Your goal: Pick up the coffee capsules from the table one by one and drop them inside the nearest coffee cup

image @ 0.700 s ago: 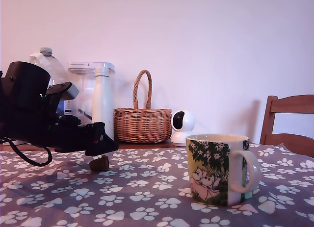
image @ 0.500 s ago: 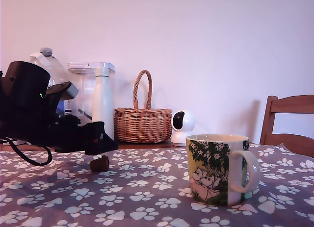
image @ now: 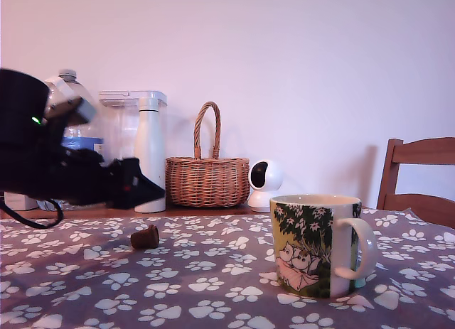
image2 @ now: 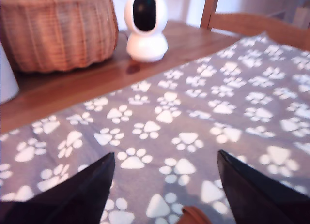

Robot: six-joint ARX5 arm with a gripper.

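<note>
One dark-brown coffee capsule (image: 144, 236) lies on its side on the paw-print table (image: 213, 272), left of centre in the exterior view. My black gripper (image: 146, 190) hovers just above and slightly behind it, raised off the cloth. In the wrist view the two black fingers (image2: 82, 192) stand wide apart with nothing between them, and the capsule (image2: 193, 216) peeks in at the frame's edge. The cream coffee cup (image: 320, 244) with green foliage and white figures stands at the exterior view's right, handle to the right.
Behind the cloth, a wooden shelf carries a wicker basket (image: 206, 176), a white bottle (image: 149, 155), a water jug (image: 71, 109) and a small white camera (image: 264, 183). A wooden chair back (image: 419, 176) rises at the exterior view's right.
My arm has lifted and drawn back toward the exterior view's left, away from the capsule. The capsule and the cup stay where they were.
</note>
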